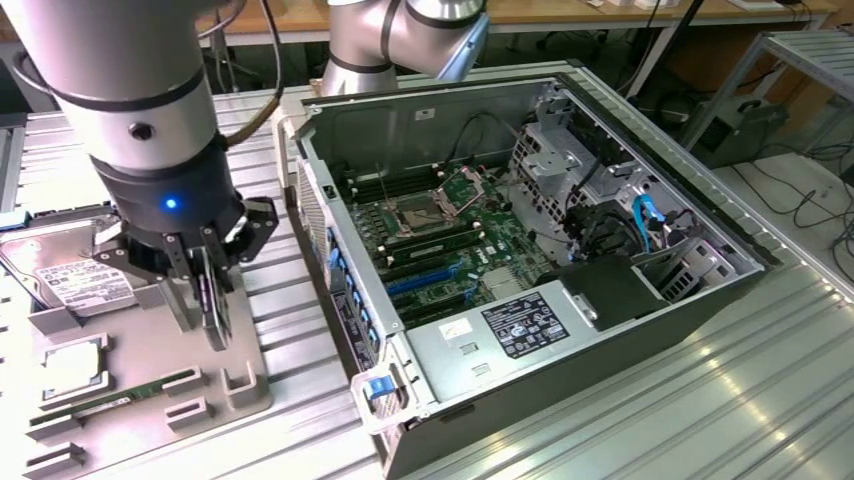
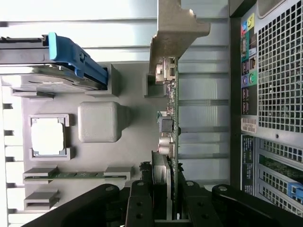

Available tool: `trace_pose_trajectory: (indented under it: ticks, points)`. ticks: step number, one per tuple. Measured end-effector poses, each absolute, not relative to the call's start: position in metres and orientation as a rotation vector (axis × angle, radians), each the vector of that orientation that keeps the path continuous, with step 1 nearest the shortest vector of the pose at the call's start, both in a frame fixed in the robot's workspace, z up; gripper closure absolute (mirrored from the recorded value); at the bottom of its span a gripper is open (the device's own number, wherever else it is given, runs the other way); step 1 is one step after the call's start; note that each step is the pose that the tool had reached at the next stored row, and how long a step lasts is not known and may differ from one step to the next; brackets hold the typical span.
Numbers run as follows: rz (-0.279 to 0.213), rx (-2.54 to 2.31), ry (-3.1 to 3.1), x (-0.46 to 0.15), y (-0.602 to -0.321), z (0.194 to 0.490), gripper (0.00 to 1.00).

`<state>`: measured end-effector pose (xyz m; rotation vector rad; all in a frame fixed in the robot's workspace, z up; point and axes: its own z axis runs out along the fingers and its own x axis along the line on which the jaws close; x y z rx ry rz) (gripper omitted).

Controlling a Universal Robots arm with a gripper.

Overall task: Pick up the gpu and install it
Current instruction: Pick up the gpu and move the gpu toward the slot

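The gpu is a thin card seen edge-on and dark, standing upright at the edge of the grey tray nearest the computer case. My gripper comes down on it from above and is shut on it, one finger on each face. In the wrist view the gpu runs away from the gripper as a narrow green board edge, ending in its pale metal bracket. I cannot tell whether the card still rests in its tray holder or hangs just above it.
On the tray lie a silver hard drive, a processor chip and a slim memory stick. The open computer case stands at the exterior view's right of the tray, with the motherboard exposed. Its perforated back panel is close beside the card.
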<state>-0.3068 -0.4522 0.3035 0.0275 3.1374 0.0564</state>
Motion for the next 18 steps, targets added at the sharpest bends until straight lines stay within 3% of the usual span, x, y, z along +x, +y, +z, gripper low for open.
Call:
trace_pose_trajectory:
  ticks: [18]
  points:
    - [0.056,0.027,3.137,-0.307,-0.452,0.372,0.72]
